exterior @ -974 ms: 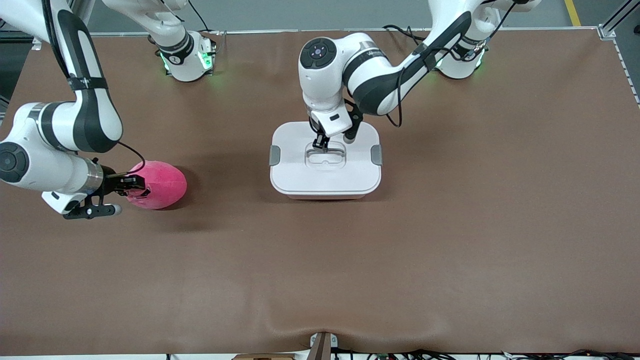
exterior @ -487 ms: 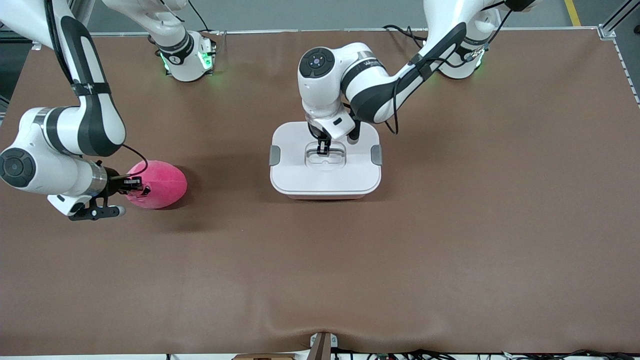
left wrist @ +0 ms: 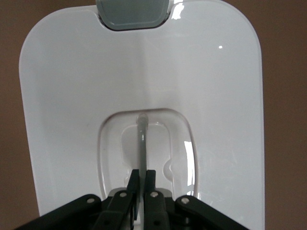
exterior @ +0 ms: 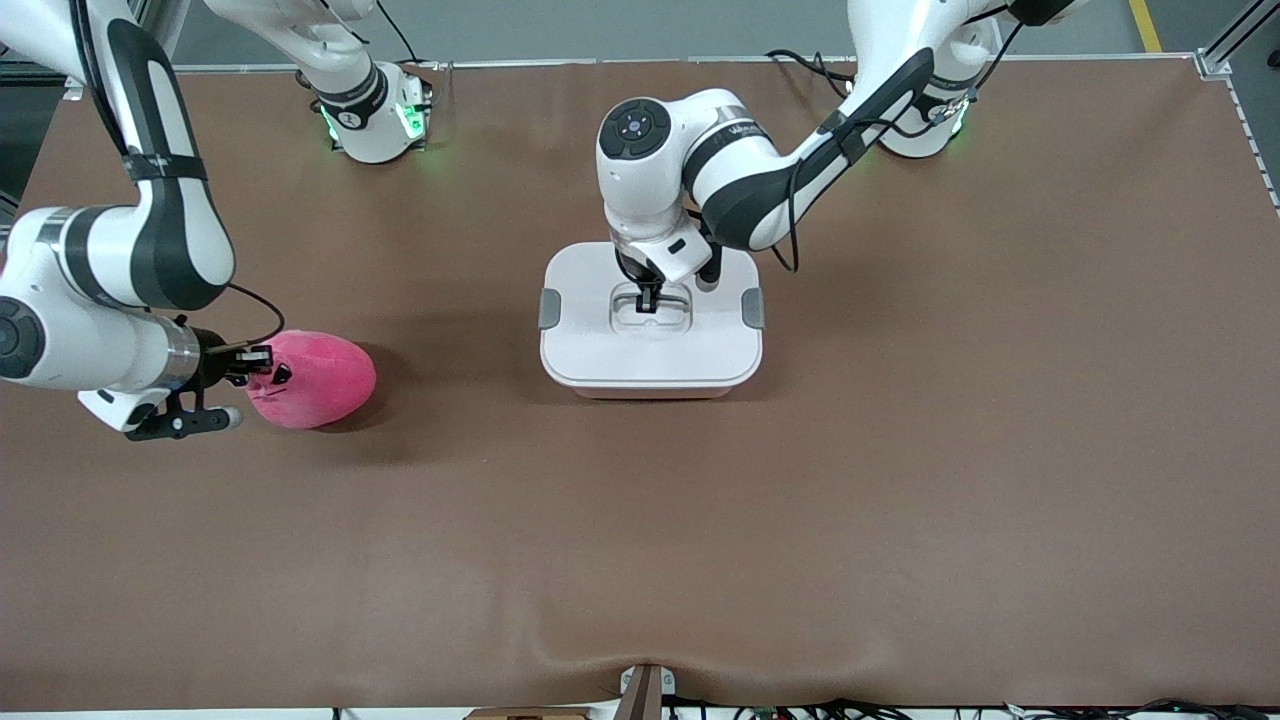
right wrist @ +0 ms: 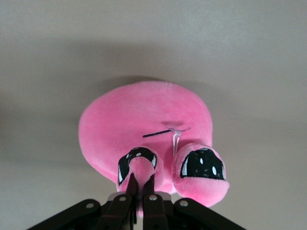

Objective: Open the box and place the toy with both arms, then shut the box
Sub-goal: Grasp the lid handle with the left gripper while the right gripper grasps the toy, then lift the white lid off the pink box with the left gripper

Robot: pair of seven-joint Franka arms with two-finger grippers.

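Observation:
The box [exterior: 650,355] stands mid-table, its white lid [left wrist: 72,96] on, with grey clips [exterior: 549,309] at both short ends. My left gripper [exterior: 648,300] reaches down into the lid's recessed centre and is shut on the thin handle [left wrist: 142,143]. The toy [exterior: 320,380], a round hot-pink plush with dark eyes [right wrist: 201,164], lies toward the right arm's end of the table. My right gripper [exterior: 262,372] is shut on a fold of the toy's plush beside one eye [right wrist: 139,167].
The brown table mat [exterior: 900,450] spreads wide around the box and the toy. Both arm bases [exterior: 375,115] glow green along the table's edge farthest from the front camera.
Both grippers have shut, the left on the lid's handle and the right on the toy. The toy has shifted slightly toward the front camera.

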